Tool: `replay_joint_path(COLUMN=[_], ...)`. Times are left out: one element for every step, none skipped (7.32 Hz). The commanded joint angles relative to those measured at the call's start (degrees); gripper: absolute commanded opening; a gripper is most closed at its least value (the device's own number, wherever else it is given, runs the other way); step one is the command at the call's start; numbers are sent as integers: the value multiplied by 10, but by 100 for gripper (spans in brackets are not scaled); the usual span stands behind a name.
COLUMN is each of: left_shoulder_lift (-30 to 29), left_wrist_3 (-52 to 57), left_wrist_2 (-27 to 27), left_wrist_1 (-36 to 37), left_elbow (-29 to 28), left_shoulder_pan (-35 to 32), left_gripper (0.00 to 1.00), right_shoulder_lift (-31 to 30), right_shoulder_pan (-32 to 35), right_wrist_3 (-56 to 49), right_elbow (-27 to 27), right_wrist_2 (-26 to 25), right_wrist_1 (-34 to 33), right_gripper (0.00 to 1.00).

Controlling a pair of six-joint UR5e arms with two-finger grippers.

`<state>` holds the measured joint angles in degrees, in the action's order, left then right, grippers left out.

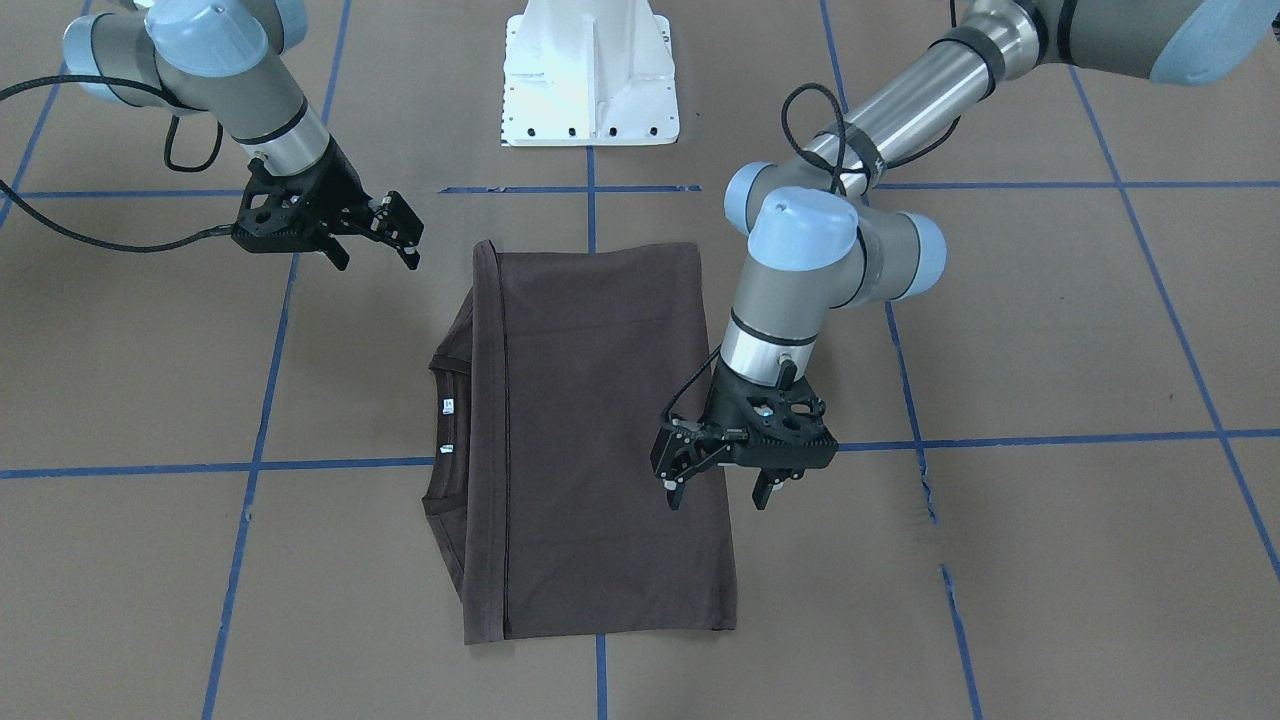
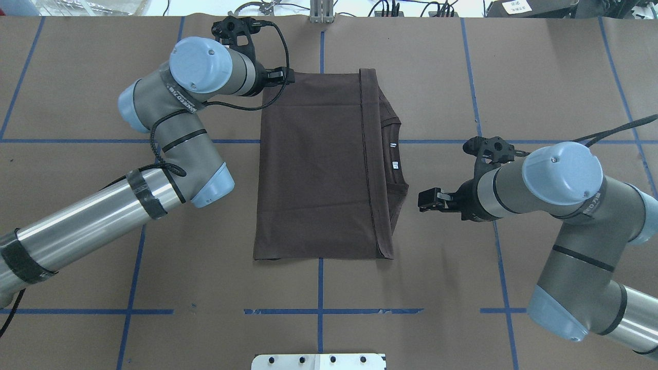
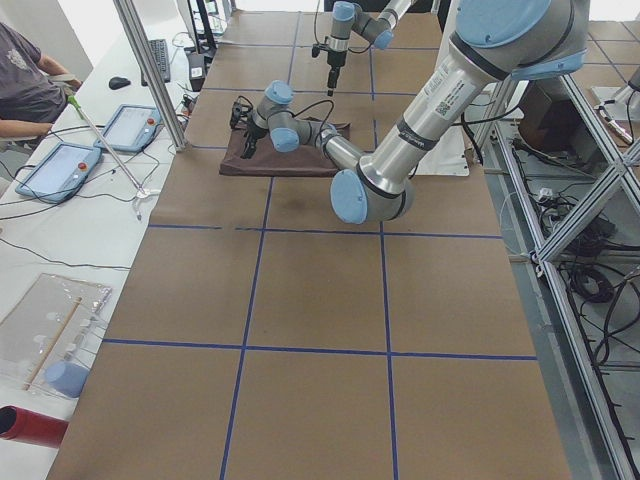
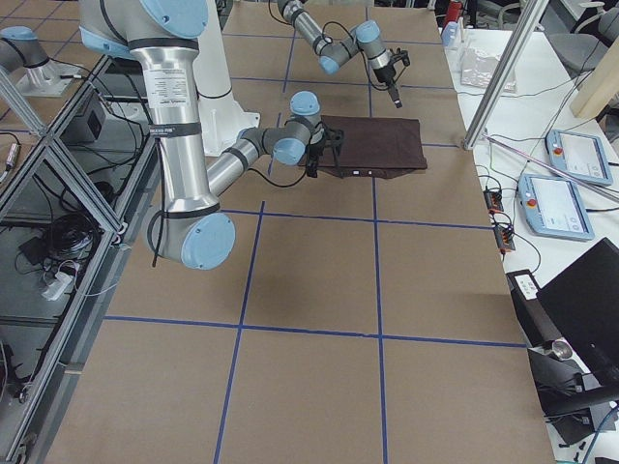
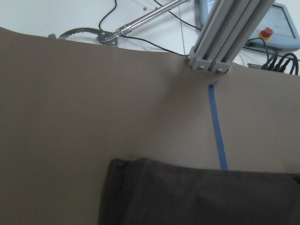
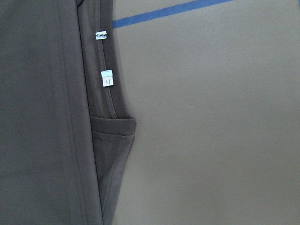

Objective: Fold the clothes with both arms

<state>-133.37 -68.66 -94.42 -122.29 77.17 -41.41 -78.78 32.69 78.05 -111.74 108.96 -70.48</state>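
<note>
Left gripper [image 1: 716, 488]: jaws wide apart, nothing held, hanging above the T-shirt's right edge in the front view, which is the upper-left corner in the overhead. It doesn't touch the cloth.

Right gripper [image 1: 375, 255]: jaws also spread, empty, off the cloth at upper left in the front view, just beside the collar [image 2: 396, 154] side.

T-shirt [image 2: 313, 164]: folded to a tall rectangle at centre frame on the table [image 2: 462, 288], with the collar strip poking out on the right in the overhead.

Likely step: set up the next fold. To do it well, each gripper should pinch every layer at its own corner. Both should lift together at equal height, carry the cloth over level, then lay it down edge to edge without dragging the lower layer.

Counts: one T-shirt, two arms [image 2: 169, 154], two grippers, two white neck tags [image 6: 107, 77], one white pedestal base [image 1: 590, 75].
</note>
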Motion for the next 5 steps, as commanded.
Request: replay_joint_path(left_shoulder_lift=[63,93,112,124,126], left_wrist_3=[-2,-1,-1,-1,-2], left_wrist_2=[-4,-12,-15,-20,-29], left_wrist_1=[69,81,90,101,106], left_elbow=[130,177,206,231,239], left_shoulder_pan=[7,10,11,12,14], left_gripper=[100,100,100,100,100], right_shoulder_lift=[102,150,182,207,223], right_shoulder_pan=[-13,-35,-52,-65,-77], right_wrist_3=[-46,-64,-64,-64,-64], right_elbow=[25,30,48,78,92], right_wrist_2=[-22,-50,-61,-66,-65], right_wrist_1=[-150,-226,-256,-266,-287], right_gripper=[100,100,100,100,100])
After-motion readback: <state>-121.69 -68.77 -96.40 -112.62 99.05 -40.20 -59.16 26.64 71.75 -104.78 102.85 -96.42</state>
